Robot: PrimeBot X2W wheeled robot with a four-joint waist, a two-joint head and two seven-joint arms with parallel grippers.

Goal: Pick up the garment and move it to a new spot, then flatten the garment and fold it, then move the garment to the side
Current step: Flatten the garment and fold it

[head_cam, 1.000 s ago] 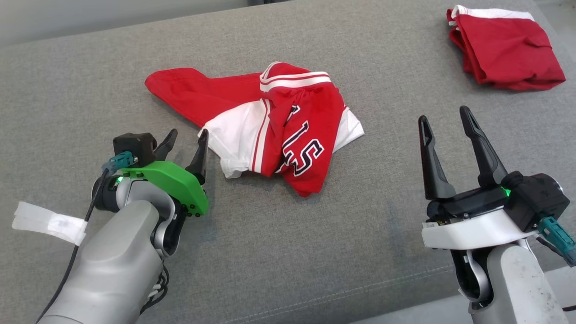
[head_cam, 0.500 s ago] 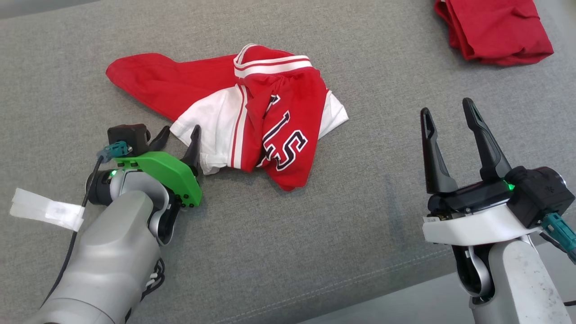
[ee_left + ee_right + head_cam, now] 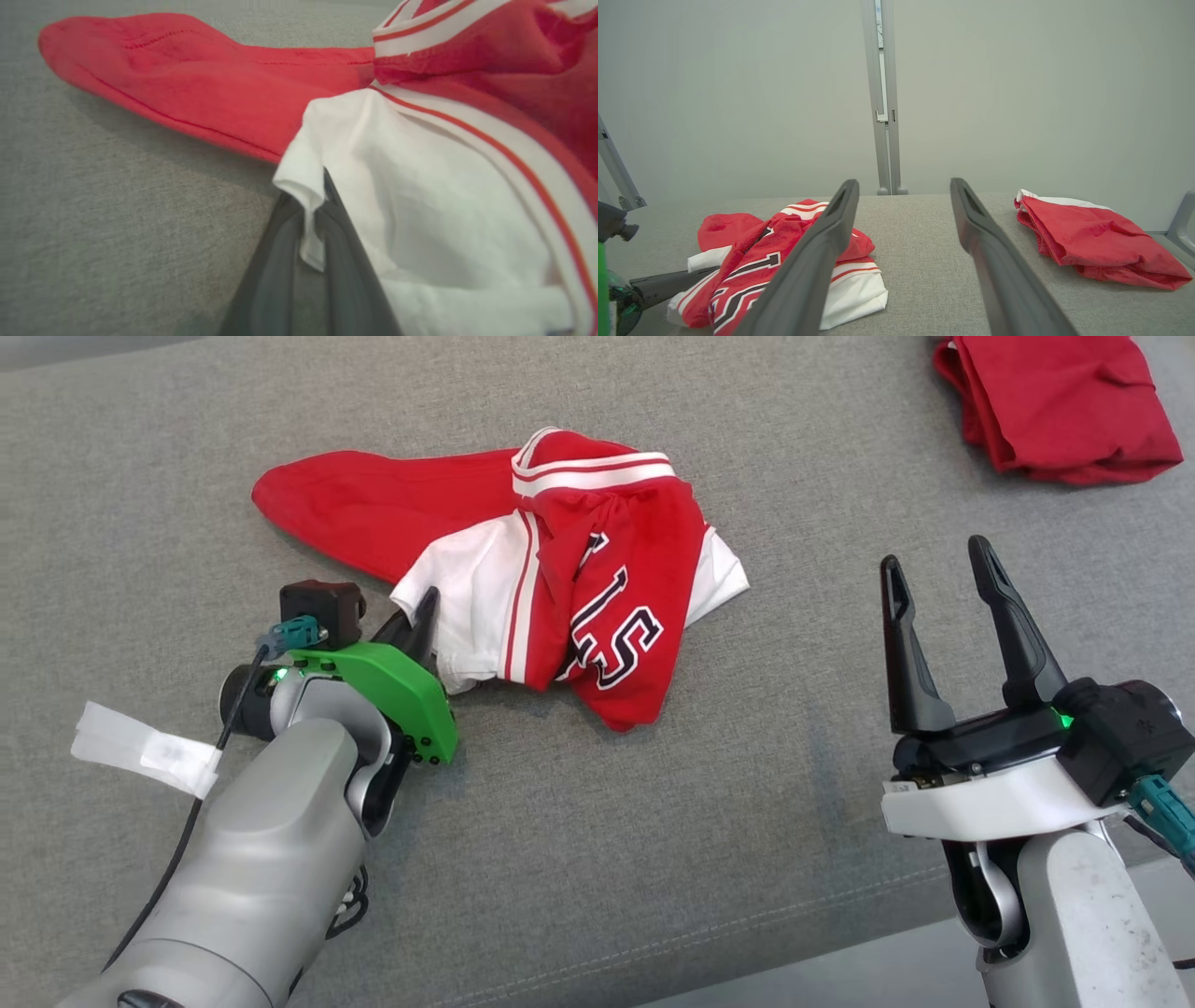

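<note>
The garment (image 3: 579, 579) is a crumpled red and white jersey with dark lettering, lying mid-surface on grey cloth. My left gripper (image 3: 422, 611) is at its near-left white corner. In the left wrist view the left gripper (image 3: 310, 191) has its fingers together with a fold of the garment's (image 3: 420, 186) white cloth pinched between them. My right gripper (image 3: 934, 555) stands open to the right of the garment, apart from it and holding nothing. In the right wrist view the right gripper (image 3: 903, 183) frames bare grey surface, with the garment (image 3: 784, 252) at lower left.
A second red garment (image 3: 1064, 401) lies folded at the far right; it also appears as the red garment (image 3: 1087, 242) right of my open fingers. The grey padded surface (image 3: 653, 821) has a seam and front edge near my right arm. A wall stands behind.
My left gripper moved in to the garment's white corner and shut on it. The right gripper stayed open in place. The head view shifted slightly.
</note>
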